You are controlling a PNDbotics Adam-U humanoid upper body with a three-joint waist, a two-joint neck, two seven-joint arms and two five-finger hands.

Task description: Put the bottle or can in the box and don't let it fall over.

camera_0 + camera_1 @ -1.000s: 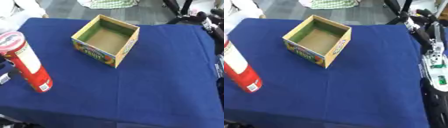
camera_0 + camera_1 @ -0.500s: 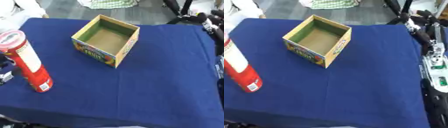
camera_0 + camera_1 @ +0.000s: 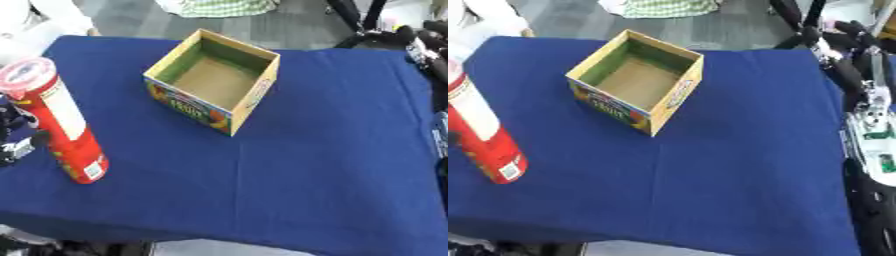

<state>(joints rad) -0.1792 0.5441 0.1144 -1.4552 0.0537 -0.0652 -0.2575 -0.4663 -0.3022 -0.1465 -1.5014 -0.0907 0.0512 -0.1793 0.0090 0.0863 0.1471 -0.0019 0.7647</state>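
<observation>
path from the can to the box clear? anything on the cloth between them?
Nothing visible in the way. The red can stands upright at the table's left edge; only bare blue tablecloth lies between it and the open, empty box.

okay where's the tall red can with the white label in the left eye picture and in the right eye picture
Left eye view: the tall red cylindrical can stands upright near the left edge, whole, lid visible.
Right eye view: it sits at the far left edge, its top cut off.
Shared landmark: the open cardboard box with printed sides, up and to the can's right on the blue tablecloth.
</observation>
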